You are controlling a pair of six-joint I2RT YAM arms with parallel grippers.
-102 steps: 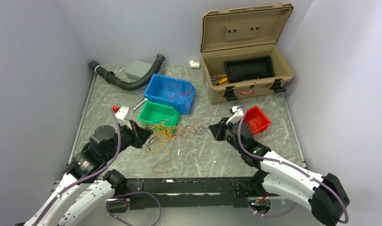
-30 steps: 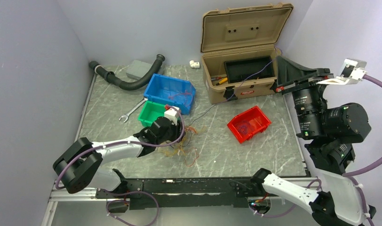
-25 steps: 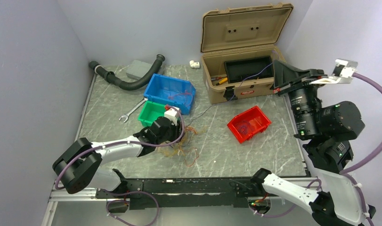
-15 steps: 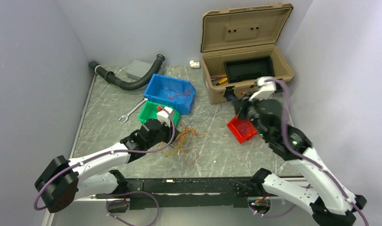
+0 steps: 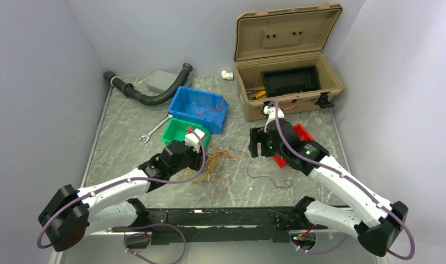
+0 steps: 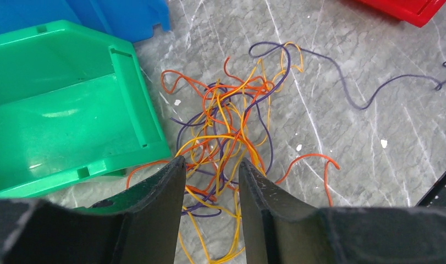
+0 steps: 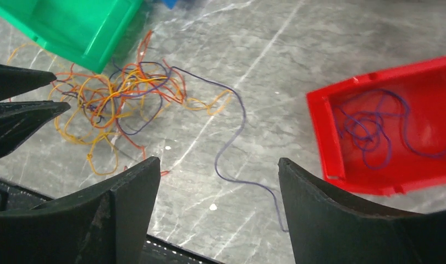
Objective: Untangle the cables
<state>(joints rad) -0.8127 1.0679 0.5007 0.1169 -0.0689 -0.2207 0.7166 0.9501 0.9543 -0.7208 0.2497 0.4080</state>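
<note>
Tangle of thin orange, yellow, red and purple cables (image 6: 226, 118) lies on the grey marbled tabletop (image 5: 127, 148), just beside the front wall of the green plastic bin (image 6: 61, 110). Left hand (image 6: 210, 162): fingers a narrow gap apart at the near edge of the tangle, strands lying between them, no clamping evident. Right hand (image 7: 218, 161): fingers wide apart, holding nothing, above a single loose purple cable (image 7: 241, 125) trailing from the tangle. Red plastic bin (image 7: 322, 137) contains coiled purple cables (image 7: 374, 124).
</note>
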